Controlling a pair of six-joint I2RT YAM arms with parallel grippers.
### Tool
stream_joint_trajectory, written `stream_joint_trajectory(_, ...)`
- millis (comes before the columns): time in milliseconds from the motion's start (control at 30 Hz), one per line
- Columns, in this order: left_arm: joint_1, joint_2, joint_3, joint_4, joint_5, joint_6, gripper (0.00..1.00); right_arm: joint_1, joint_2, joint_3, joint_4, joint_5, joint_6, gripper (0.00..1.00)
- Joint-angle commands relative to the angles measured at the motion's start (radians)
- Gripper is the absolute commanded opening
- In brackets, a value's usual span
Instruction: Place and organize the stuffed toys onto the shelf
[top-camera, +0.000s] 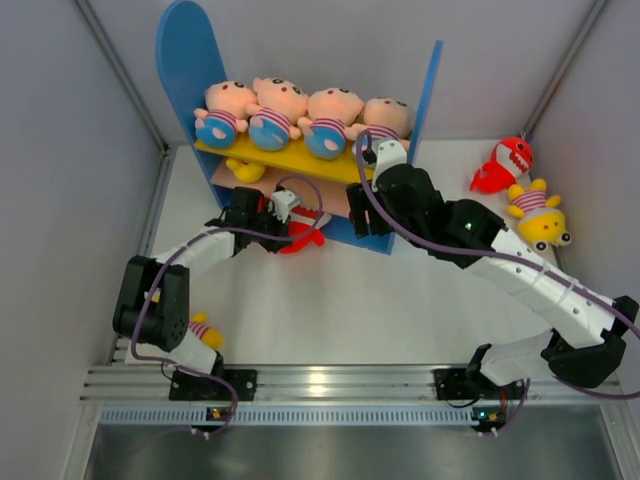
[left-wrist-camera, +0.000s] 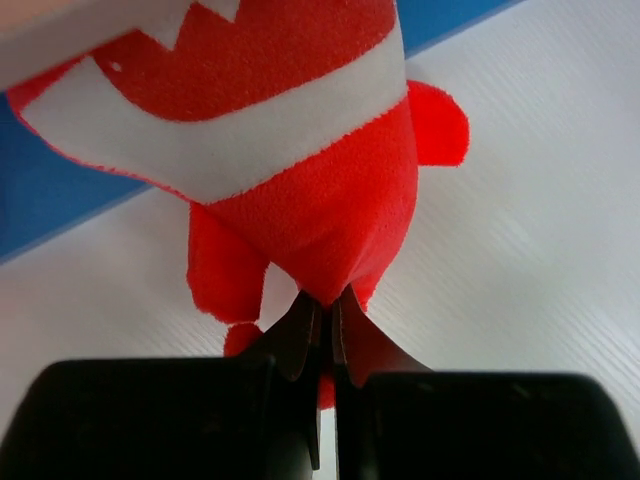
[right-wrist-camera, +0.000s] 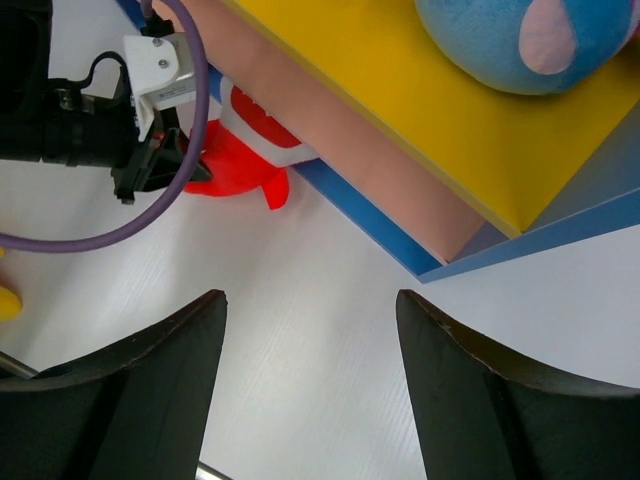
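Four baby dolls (top-camera: 230, 110) (top-camera: 278, 105) (top-camera: 333, 115) (top-camera: 385, 118) sit in a row on the yellow top board (top-camera: 290, 162) of the shelf (top-camera: 185, 60), which stands at the far edge of the desk (top-camera: 330, 310). We see a yellow animal (top-camera: 245, 170) on the lower board (top-camera: 335, 195), near its left end.

The left pincer (left-wrist-camera: 322, 305) is closed tight on the tail end of a red shark (left-wrist-camera: 300, 180). The shark is at the front edge of the lower board. Its top is hidden behind that edge, and its tail sticks out over the desk. We cannot tell if it rests on the board.

The right pincer (right-wrist-camera: 308, 300) is open and holds nothing. It hangs over the desk just in front of the right end of the shelf.

Near the right edge of the desk lie another red shark (top-camera: 505, 165) and a second yellow animal (top-camera: 540, 215), just beside each other. One more yellow toy (top-camera: 205, 330) peeks out by the left arm at the near edge.
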Motion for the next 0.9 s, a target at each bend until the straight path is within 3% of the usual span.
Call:
stream_joint_trajectory(0,0.002,0.06,0.075,0.127,-0.047,-0.025,0.0,-0.002,-0.021,0.047,-0.017,0.04,-0.023,0.69)
stream_joint_trajectory(167,0.003,0.115,0.081,0.289,-0.044,-0.089,0.0,-0.002,-0.015,0.049,-0.035,0.042,-0.025,0.69)
stream_joint_trajectory(300,0.002,0.164,0.124,0.305,-0.066,-0.111,0.03,-0.002,-0.018,0.046,-0.046,0.043,-0.019,0.69)
stream_joint_trajectory(400,0.002,0.201,0.145,0.305,-0.067,-0.117,0.14,-0.002,-0.038,0.041,-0.043,0.057,-0.002,0.7)
stream_joint_trajectory(667,0.002,0.155,0.133,0.307,-0.14,-0.108,0.53,0.0,-0.086,0.053,-0.041,0.064,0.023,0.74)
stream_joint_trajectory(700,0.003,0.14,0.112,0.305,-0.134,-0.099,0.61,-0.005,-0.092,0.06,-0.047,0.075,0.029,0.75)
stream_joint_trajectory(867,0.002,0.025,0.047,0.253,-0.133,-0.067,0.69,-0.055,-0.145,0.058,-0.095,0.106,0.099,0.76)
